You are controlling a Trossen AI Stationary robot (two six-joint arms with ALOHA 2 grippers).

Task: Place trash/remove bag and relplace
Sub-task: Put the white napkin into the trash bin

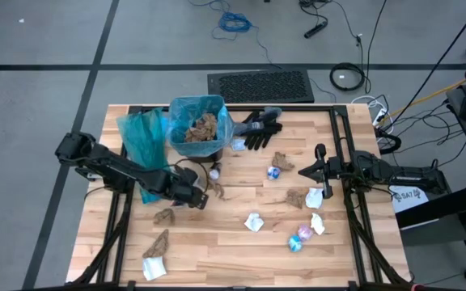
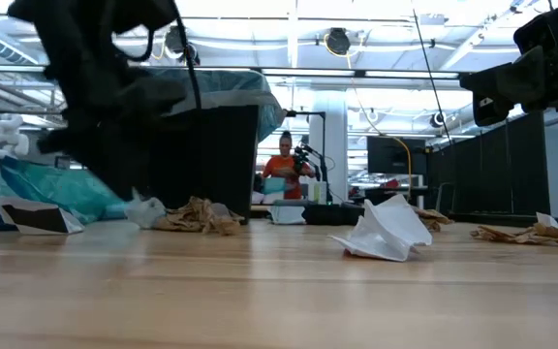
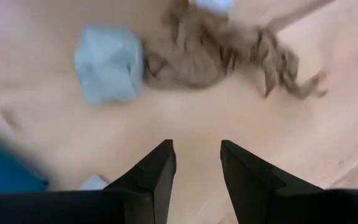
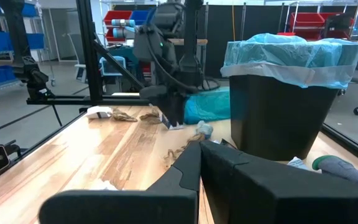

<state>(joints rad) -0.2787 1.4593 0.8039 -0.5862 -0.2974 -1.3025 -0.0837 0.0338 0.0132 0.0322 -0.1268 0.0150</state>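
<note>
A black bin (image 1: 196, 129) with a blue liner stands at the far side of the table, brown paper showing inside it. Trash scraps lie over the table: brown paper (image 1: 296, 197), white paper (image 1: 253, 222) and a shiny blue-pink wrapper (image 1: 302, 237). My left gripper (image 1: 199, 196) hovers open, pointing down just in front of the bin, and holds nothing. In its wrist view its fingers (image 3: 197, 168) stand short of a brown scrap (image 3: 216, 50) and a pale scrap (image 3: 107, 62). My right gripper (image 1: 302, 171) is shut and empty at the table's right, pointing level toward the bin (image 4: 284, 112).
A spare blue bag (image 1: 140, 137) lies left of the bin, and black gloves (image 1: 261, 129) lie to its right. A white crumpled scrap (image 2: 386, 231) sits near the low camera. More scraps lie near the table's near left corner (image 1: 154, 267). A person stands in the room behind.
</note>
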